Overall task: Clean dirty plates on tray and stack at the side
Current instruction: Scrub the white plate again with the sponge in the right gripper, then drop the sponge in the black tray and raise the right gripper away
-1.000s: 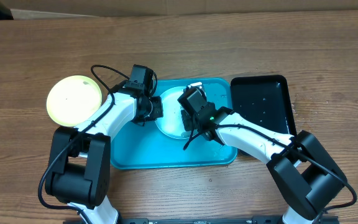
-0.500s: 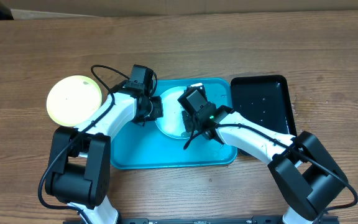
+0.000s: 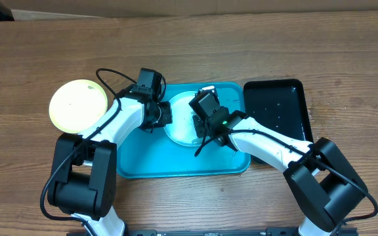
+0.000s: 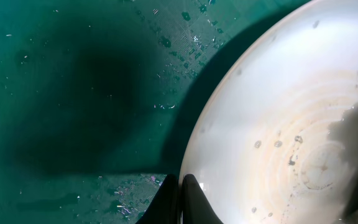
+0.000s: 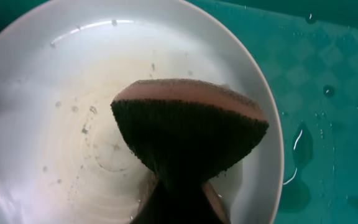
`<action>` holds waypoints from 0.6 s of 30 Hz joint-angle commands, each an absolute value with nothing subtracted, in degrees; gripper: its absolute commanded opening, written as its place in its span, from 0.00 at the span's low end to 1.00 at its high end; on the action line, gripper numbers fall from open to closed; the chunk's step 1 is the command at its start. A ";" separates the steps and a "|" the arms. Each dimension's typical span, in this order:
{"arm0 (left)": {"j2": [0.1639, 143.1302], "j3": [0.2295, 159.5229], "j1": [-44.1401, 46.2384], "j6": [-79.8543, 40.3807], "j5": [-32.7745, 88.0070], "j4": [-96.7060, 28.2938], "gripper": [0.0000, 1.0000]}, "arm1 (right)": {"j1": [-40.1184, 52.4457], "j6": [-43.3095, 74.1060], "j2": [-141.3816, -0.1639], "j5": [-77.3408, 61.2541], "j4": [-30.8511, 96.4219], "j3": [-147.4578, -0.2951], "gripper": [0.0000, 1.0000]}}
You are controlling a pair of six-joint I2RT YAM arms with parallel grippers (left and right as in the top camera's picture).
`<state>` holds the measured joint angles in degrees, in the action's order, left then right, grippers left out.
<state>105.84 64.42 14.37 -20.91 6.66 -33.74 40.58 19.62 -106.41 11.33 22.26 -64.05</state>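
Note:
A white plate (image 3: 178,124) with a pale, speckled centre lies on the turquoise tray (image 3: 143,157). My left gripper (image 3: 165,115) is shut on its left rim; in the left wrist view the fingertips (image 4: 191,196) pinch the edge of the plate (image 4: 278,112). My right gripper (image 3: 202,131) is over the plate and shut on a dark sponge (image 5: 188,124) with a tan top, which presses on the plate (image 5: 61,106) near its right side. A lime-green plate (image 3: 77,105) rests on the table left of the tray.
A glossy black tray (image 3: 277,108) stands to the right of the turquoise one. Water drops lie on the turquoise tray floor (image 5: 328,68). Bare wooden table surrounds both trays.
The right gripper with the sponge has shifted very slightly to the right on the plate. The left gripper and both plates have stayed put.

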 commanded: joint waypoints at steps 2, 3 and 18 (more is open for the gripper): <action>105.62 63.42 14.66 -21.43 7.51 -34.00 0.04 | 40.36 19.22 -106.85 11.73 21.80 -63.68 0.04; 105.62 63.42 14.66 -21.43 7.51 -34.00 0.04 | 40.36 18.79 -106.87 11.73 21.61 -63.68 0.04; 105.62 63.42 14.66 -21.43 7.51 -34.00 0.04 | 36.49 14.76 -110.39 12.56 6.87 -63.77 0.04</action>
<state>105.84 64.42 14.37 -21.02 6.83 -33.76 38.63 16.03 -109.91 11.38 9.72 -63.94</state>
